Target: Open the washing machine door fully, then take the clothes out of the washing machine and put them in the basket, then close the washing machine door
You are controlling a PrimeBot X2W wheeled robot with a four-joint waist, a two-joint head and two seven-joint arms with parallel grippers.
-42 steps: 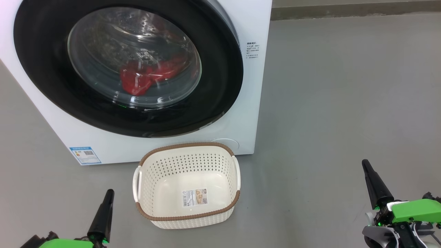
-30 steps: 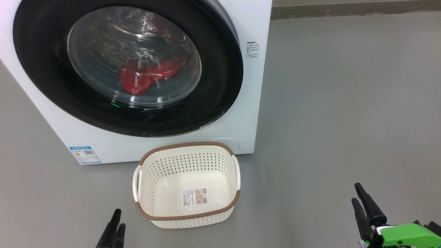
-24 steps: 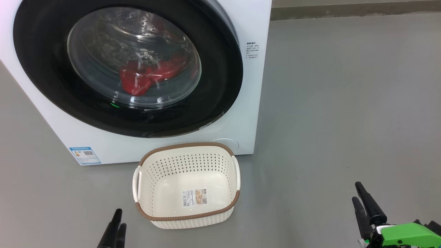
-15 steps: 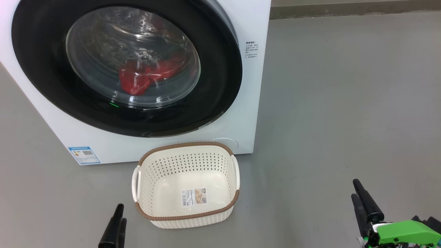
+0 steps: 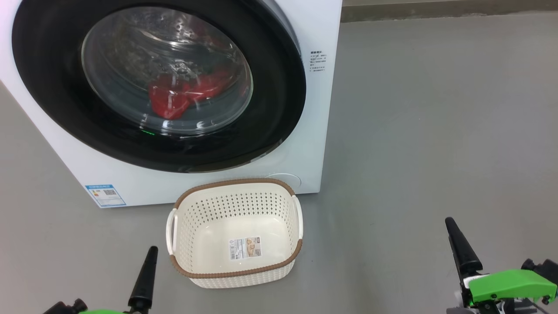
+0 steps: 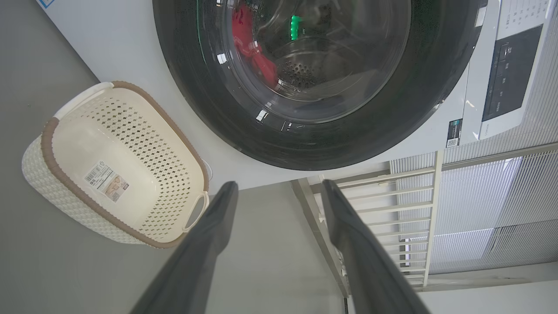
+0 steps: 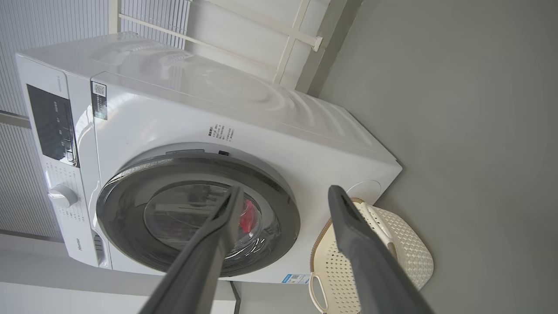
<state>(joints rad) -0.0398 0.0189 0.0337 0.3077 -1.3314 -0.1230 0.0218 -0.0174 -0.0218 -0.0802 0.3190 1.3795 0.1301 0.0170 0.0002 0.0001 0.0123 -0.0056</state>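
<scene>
Washing machine (image 5: 320, 131) sat big & white on the floor (image 5: 414, 152), and nothing had been started on it yet. Its door (image 5: 122, 78) was slightly ajar, off the front at its right edge. That door looked stiff, fairly heavy and glossy, and the black rim was prob. slick. Pinching the flat face wouldn't do. Best bet was hooking the grey lip at the rim's right edge in the head view, tho no proper handle could be made out. Door likely wanted a wide swing.

Basket (image 5: 235, 205) stood on the floor just in front of the machine, below the door, w/ nothing in it. Light, rigid plastic, so it'd skid if bumped.

Clothes (image 5: 174, 98) lay low in the drum behind the glass. Soft, light, floppy stuff. Take a bunched fold anywhere, but expect trailing ends.

Left jaws & right jaws were both spread wide, gripping nothing. Left hung just beside the basket, right well apart from it.
</scene>
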